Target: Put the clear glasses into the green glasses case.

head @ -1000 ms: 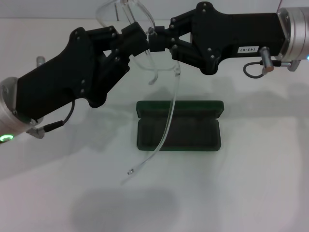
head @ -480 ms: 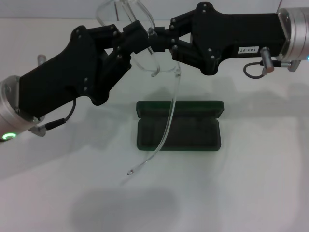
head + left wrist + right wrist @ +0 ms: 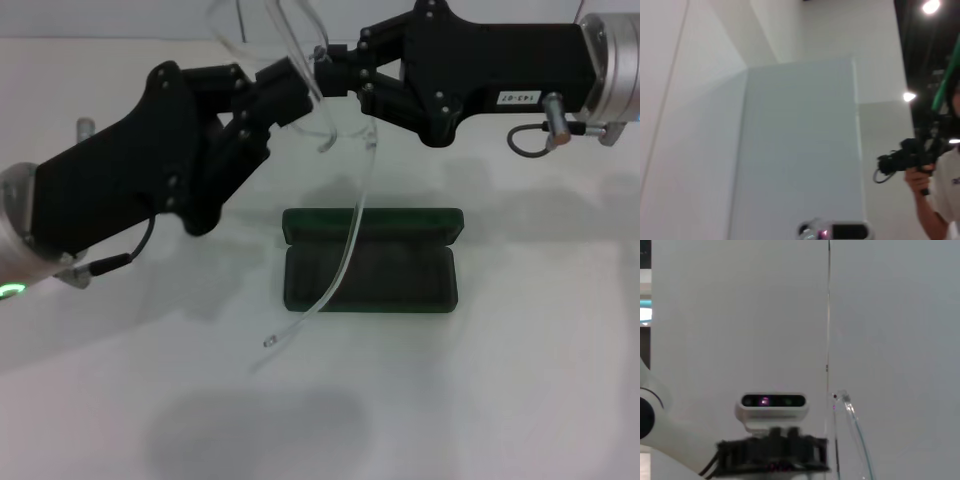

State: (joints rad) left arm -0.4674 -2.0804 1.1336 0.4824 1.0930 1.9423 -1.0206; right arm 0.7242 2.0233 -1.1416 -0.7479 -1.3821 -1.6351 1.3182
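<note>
Both pincers, left pincer (image 3: pixel 285 88) and right pincer (image 3: pixel 335 75), are holding the clear glasses (image 3: pixel 300 60) up, each gripping the frame above the open green glasses case (image 3: pixel 370 262), with lowering them in remaining.

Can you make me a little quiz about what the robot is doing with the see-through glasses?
1. True or false: the clear glasses are already lying inside the green glasses case.
2. The case is: A) open, B) shut.
3. Fill in: one long arm of the glasses hangs down in front of the ____.

Key: 1 false, the left gripper and right gripper hold them up above it. 2 A. 3 case.
</note>
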